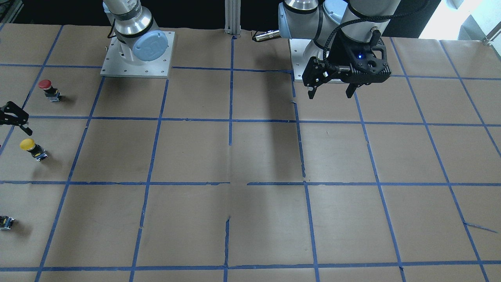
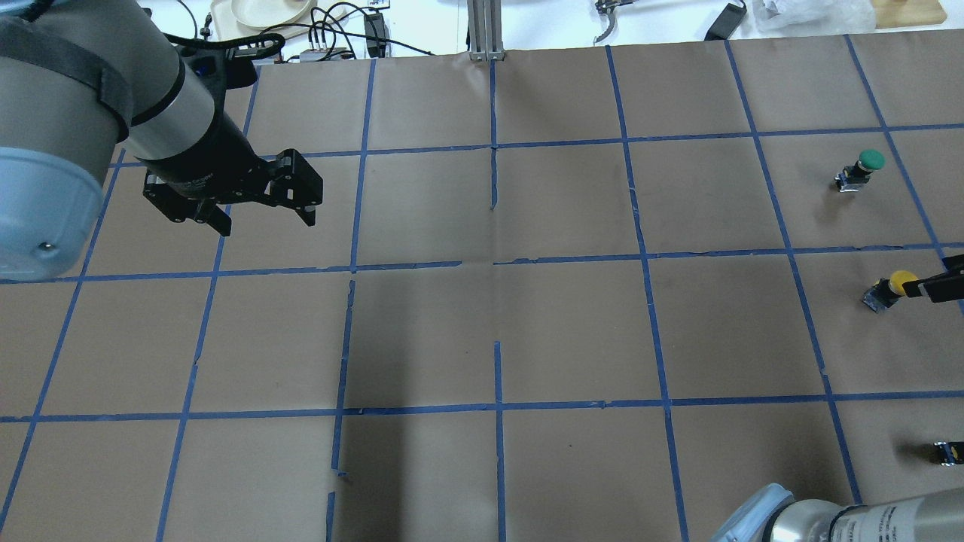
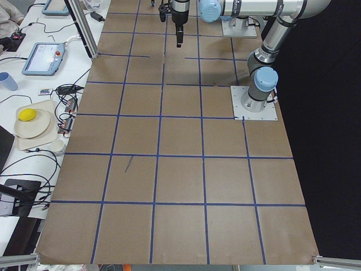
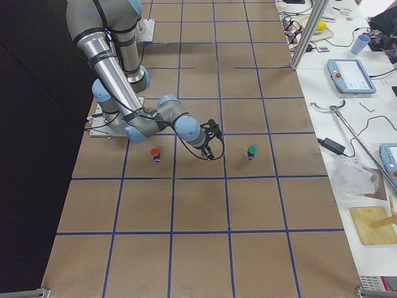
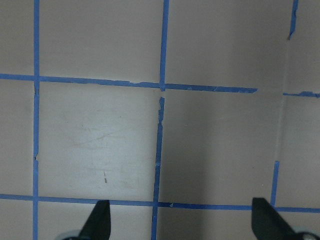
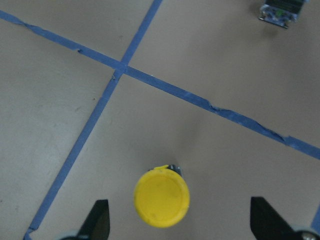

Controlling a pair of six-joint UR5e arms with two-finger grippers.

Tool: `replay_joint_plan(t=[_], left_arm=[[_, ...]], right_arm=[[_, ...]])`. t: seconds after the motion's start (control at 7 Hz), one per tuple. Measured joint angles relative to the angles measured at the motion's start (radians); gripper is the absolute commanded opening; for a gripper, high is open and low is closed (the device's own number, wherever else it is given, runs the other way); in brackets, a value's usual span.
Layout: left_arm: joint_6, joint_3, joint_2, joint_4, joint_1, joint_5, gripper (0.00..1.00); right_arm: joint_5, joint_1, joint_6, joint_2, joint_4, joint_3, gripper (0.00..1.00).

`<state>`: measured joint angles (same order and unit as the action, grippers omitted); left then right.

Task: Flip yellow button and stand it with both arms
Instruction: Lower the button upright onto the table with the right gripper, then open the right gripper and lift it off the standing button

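Spread wide and grasping nothing just above the yellow button (image 6: 161, 197), which stands cap-up near the table's right end, right gripper (image 6: 177, 220) apparently lined up to straddle the cap, left gripper (image 2: 265, 214) parked well apart, likewise spread and empty.

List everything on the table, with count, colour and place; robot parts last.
yellow button: 1, yellow cap on black body, standing near the table's end on the robot's right, below the right gripper.
red button: 1, red cap, near the same end, closer to the robot's bases.
green button: 1, green cap, same end, farther from the robot.
table: 1, brown paper with a blue tape grid.
left gripper: 1, black, open, hovering over bare table.
right gripper: 1, black, open, above the yellow button.
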<state>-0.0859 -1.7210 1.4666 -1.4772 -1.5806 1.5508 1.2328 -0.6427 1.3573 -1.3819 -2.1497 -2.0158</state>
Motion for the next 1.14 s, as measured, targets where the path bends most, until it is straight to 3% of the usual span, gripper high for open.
replay_joint_plan(t=[0.29, 0.57, 1.14], left_arm=[[0.0, 0.0, -0.001, -0.002, 0.001, 0.001, 1.0], [0.0, -0.001, 0.0, -0.002, 0.002, 0.001, 1.0], [0.0, 0.0, 0.002, -0.002, 0.001, -0.001, 1.0]], right_arm=[[0.075, -0.018, -0.145, -0.013, 0.126, 0.11, 1.0], [0.179, -0.116, -0.394, -0.065, 0.293, 0.227, 1.0], [0.363, -0.576, -1.233, -0.19, 0.441, 0.302, 1.0]])
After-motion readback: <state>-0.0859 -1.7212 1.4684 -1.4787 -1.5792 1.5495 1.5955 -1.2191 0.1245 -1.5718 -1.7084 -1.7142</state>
